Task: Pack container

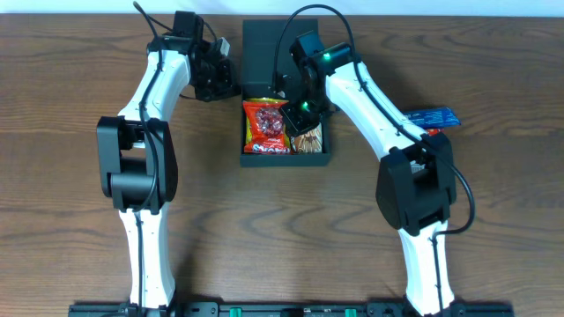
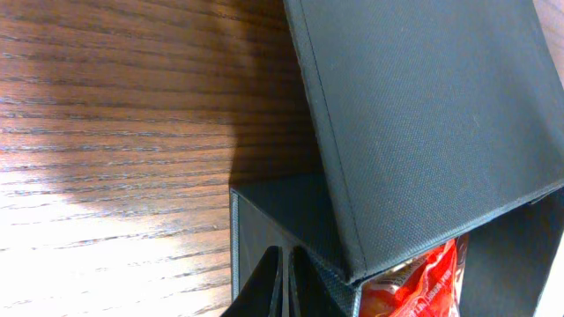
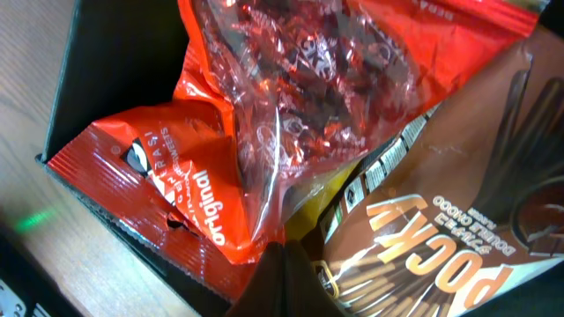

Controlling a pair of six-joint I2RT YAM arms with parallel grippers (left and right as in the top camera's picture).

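The right jaws are pressed together into one dark wedge, tips down inside the container (image 3: pixel 97 53). The wrist view is too close to tell whether they pinch a fold of wrapper. Their tips sit at the seam where two packets meet. One is a red packet (image 3: pixel 176 176) with a clear crinkled window, and the other is a brown Pocky packet (image 3: pixel 441 238) lying beside it and partly under it. From overhead the red packet (image 1: pixel 266 126) fills the left part of the container (image 1: pixel 286 161). The brown Pocky packet (image 1: pixel 310 141) fills the right part, under the wrist of the right arm (image 1: pixel 379 97).

The left jaws are drawn together with only a thin slit between the two fingers. They hover over the container's wall (image 2: pixel 264 220), just below a corner of the lid (image 2: pixel 423 114). The one lid (image 1: pixel 263 53) is open, hinged at the container's far side, and the left arm (image 1: pixel 154 79) reaches in from its left.

The single container sits in the middle of the wooden counter (image 1: pixel 88 220), between the two arms. One blue packet (image 1: pixel 434 116) lies on the counter well to the right of the container, outside it, behind the right arm.
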